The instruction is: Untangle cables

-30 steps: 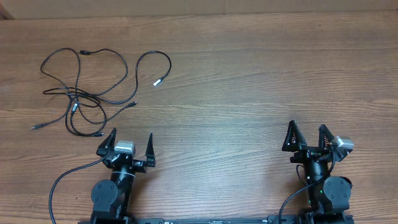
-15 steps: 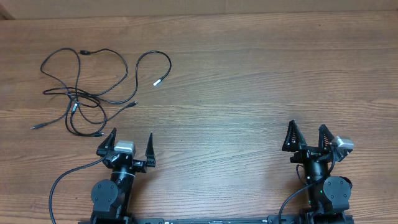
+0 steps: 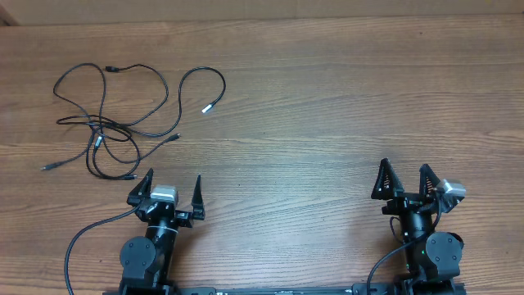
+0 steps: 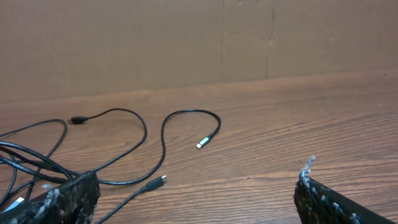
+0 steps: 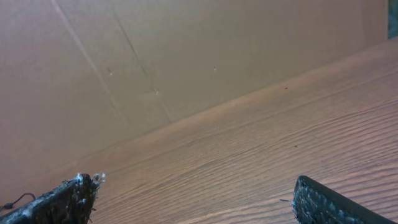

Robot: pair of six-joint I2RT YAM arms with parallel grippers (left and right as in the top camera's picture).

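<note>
overhead: cables (image 3: 98,124) lie beyond the left jaws

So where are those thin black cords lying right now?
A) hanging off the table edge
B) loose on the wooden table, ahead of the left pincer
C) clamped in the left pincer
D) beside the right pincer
B: the thin black cords lie loose on the brown wooden table just beyond the open left pincer, clear of its fingers.

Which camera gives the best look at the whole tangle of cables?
Overhead: all the cables lie in full view, far left. The left wrist view cuts off their left part; the right wrist view shows none clearly.
</note>
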